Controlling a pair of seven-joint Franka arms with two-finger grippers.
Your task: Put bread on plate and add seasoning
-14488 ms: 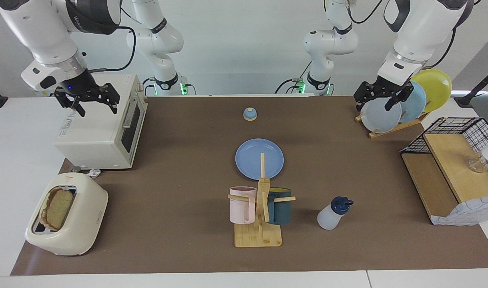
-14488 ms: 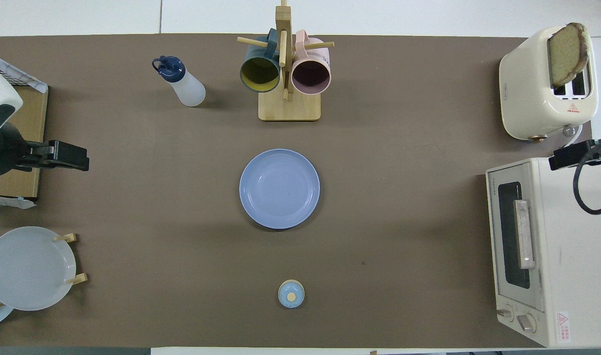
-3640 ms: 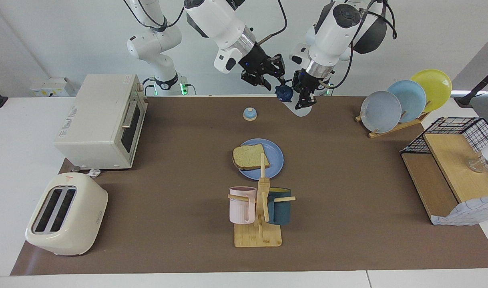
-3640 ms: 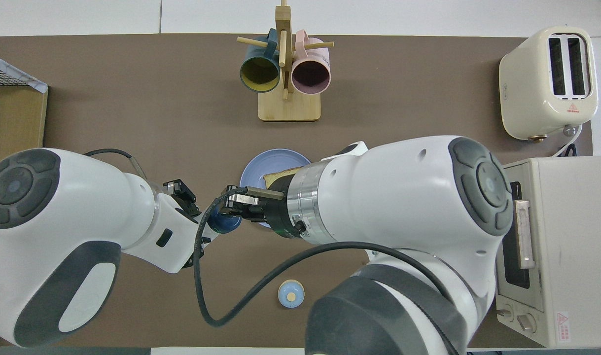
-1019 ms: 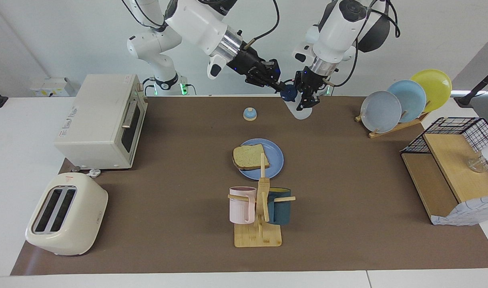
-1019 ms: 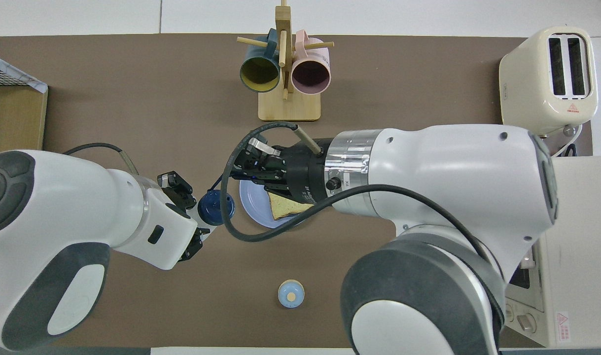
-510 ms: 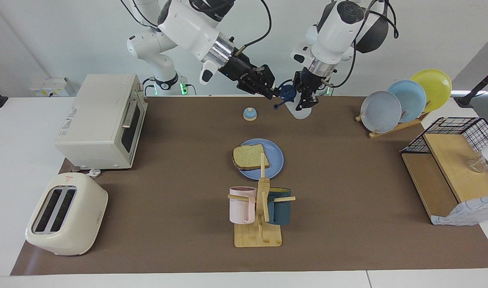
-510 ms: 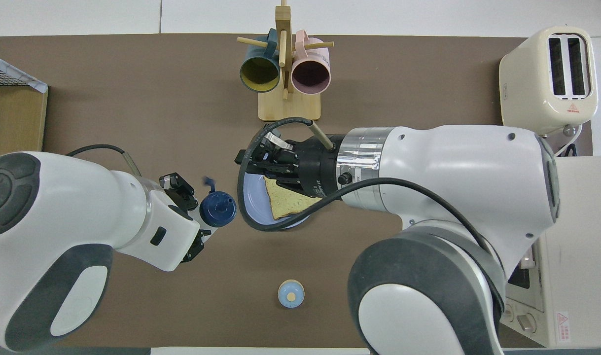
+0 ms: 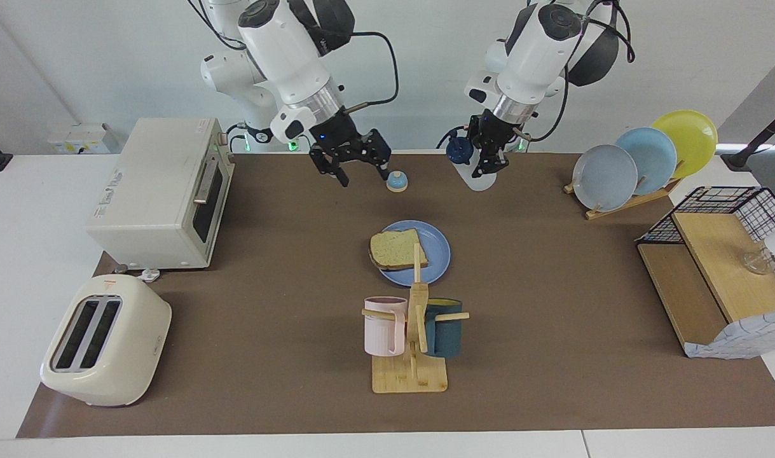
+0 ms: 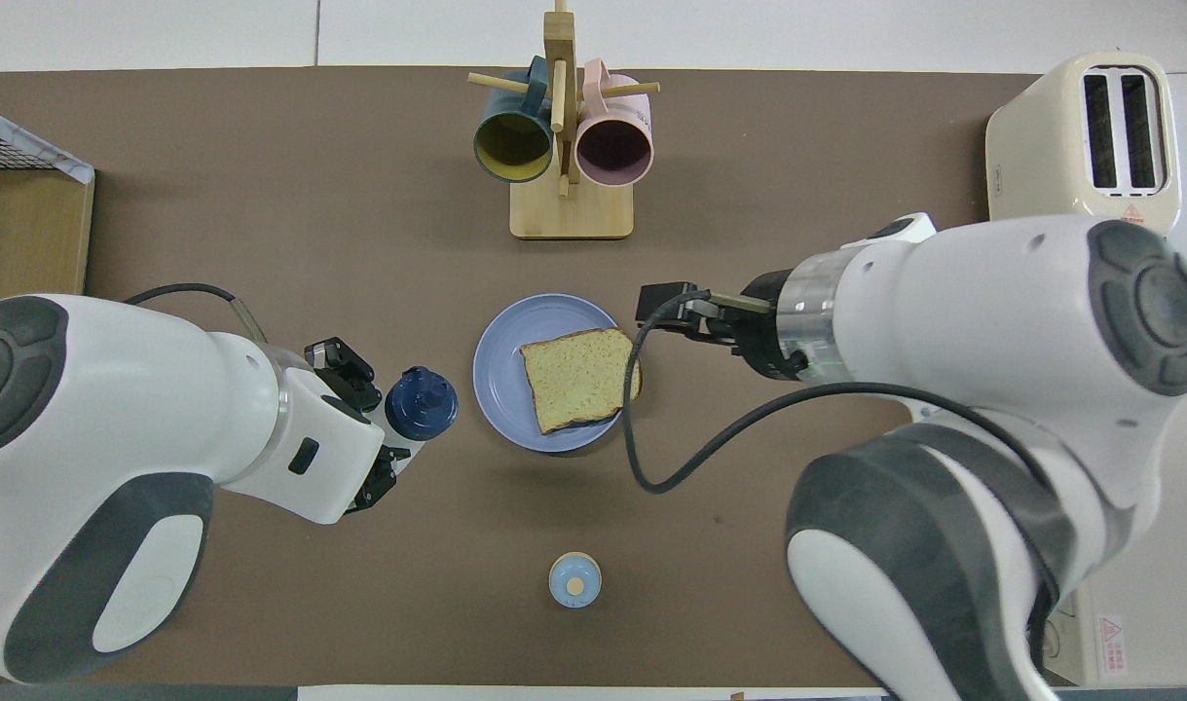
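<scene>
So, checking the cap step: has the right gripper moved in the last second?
Yes. The right gripper has left the seasoning cap and now hangs beside the plate.

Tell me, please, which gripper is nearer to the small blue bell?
The left. The right gripper hangs open in the air just beside the plate; the left gripper holds the seasoning bottle aloft toward the plate rack's end.
</scene>
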